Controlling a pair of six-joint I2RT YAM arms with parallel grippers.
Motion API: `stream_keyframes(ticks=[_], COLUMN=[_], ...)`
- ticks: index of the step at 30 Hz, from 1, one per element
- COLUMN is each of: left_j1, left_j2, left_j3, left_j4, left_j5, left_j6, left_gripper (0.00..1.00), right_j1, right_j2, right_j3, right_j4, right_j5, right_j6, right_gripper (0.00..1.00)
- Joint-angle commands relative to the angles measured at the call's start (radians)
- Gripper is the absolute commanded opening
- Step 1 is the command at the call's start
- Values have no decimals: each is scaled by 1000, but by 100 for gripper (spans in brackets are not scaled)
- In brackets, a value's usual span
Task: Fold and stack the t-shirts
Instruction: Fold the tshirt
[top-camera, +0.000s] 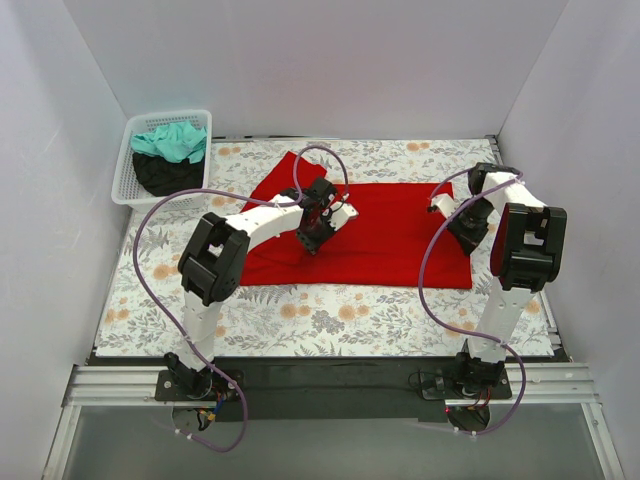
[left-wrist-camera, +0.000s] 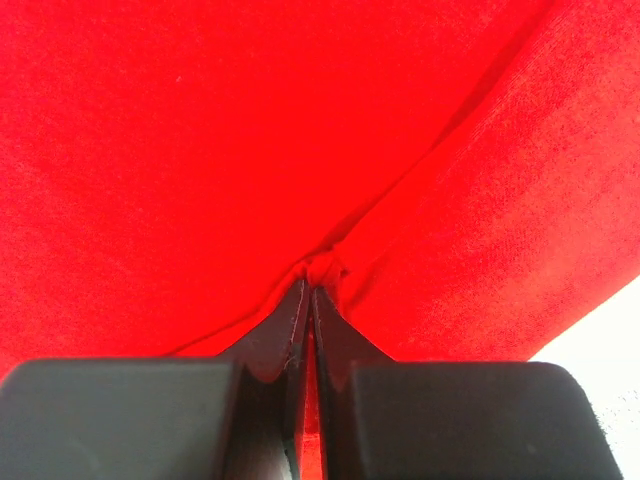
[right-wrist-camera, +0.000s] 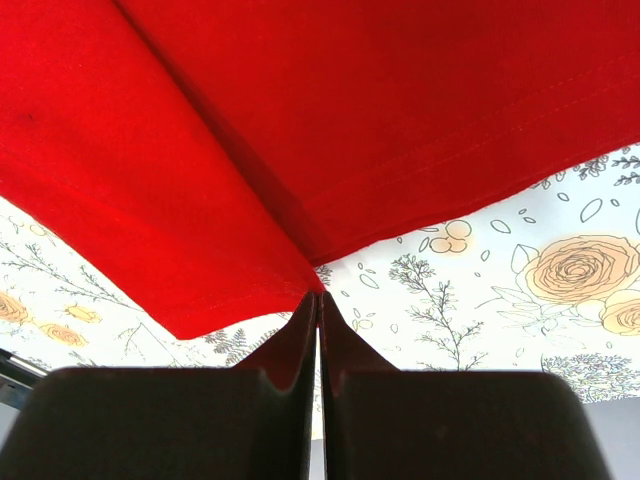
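Observation:
The red t-shirt (top-camera: 385, 235) lies spread across the middle of the floral cloth. My left gripper (top-camera: 314, 240) is shut on a pinch of its cloth near the left middle; in the left wrist view the red t-shirt (left-wrist-camera: 250, 130) fills the frame and bunches at the fingertips (left-wrist-camera: 298, 300). My right gripper (top-camera: 466, 236) is shut on the shirt's right edge and lifts it; in the right wrist view the red t-shirt (right-wrist-camera: 300, 110) hangs from the fingertips (right-wrist-camera: 310, 305) above the cloth. A teal-green t-shirt (top-camera: 172, 141) and a black t-shirt (top-camera: 167, 175) lie in the basket.
A white mesh basket (top-camera: 125, 180) stands at the back left. The grey-and-orange floral cloth (top-camera: 340, 310) covers the table and also shows in the right wrist view (right-wrist-camera: 500, 280). White walls close in the left, right and back.

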Motion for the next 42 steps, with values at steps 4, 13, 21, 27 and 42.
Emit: stream_keyframes(ticks=[4,13,21,27,42], left_j1=[-4,-3,-1,49,494], left_j2=[-85,-75,-36,-122,-334], left_j3=[45,69,65,34,-282], left_j4=[31,51,125,116,-56], left_j5=[-31,-46,-69,-2,570], left_j6=[9,9,-18,-63,-395], left_gripper=[0,0,9,38,38], right_j1=[-17,-24,-24,-26,438], right_j2=[-30,-5,55,33,-89], right_j3=[75,92,115,180,287], right_j4=[-46,-45,-22,-14,68], right_j5=[-12,-15,5,7,-308], right_j6=[-58,-58,-14,49,254], right_gripper=[1,1,1,45,48])
